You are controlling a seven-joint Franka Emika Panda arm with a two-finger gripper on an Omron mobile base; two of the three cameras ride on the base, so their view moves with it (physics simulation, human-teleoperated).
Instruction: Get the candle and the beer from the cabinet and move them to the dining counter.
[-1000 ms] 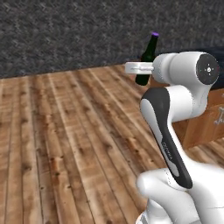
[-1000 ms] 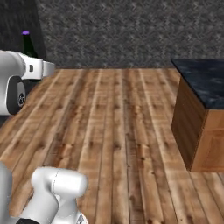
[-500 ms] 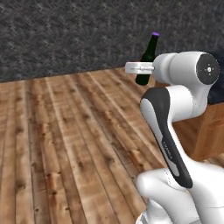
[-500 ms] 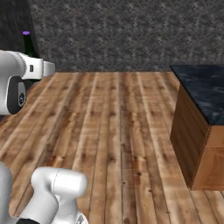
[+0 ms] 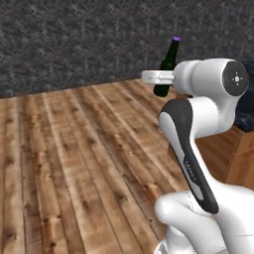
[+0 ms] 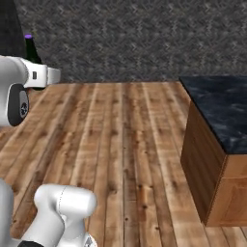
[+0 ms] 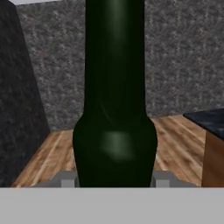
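The beer (image 5: 167, 62) is a slim dark green bottle with a purple cap, held upright in the air in front of the arm's upper joint. My gripper (image 5: 159, 77) is shut on its lower body. In the right base view the beer (image 6: 31, 49) rises behind the white hand at the far left. Close up in the hand view, the beer (image 7: 114, 109) stands between the two grey fingertips (image 7: 66, 178). The dining counter (image 6: 219, 108), black marble on a wood base, stands at the right, and its corner (image 7: 211, 119) appears past the bottle. The candle and the cabinet are out of view.
Wood plank floor (image 5: 74, 158) stretches ahead to a dark grey speckled wall (image 6: 130, 38). A tall black panel (image 7: 17, 100) stands at the left of the hand view. The counter's wood side (image 5: 244, 158) is close to the arm's right.
The whole picture has shifted, so the base has driven: the dining counter sits a little further left and closer in the right base view. The arm and the held beer keep their pose.
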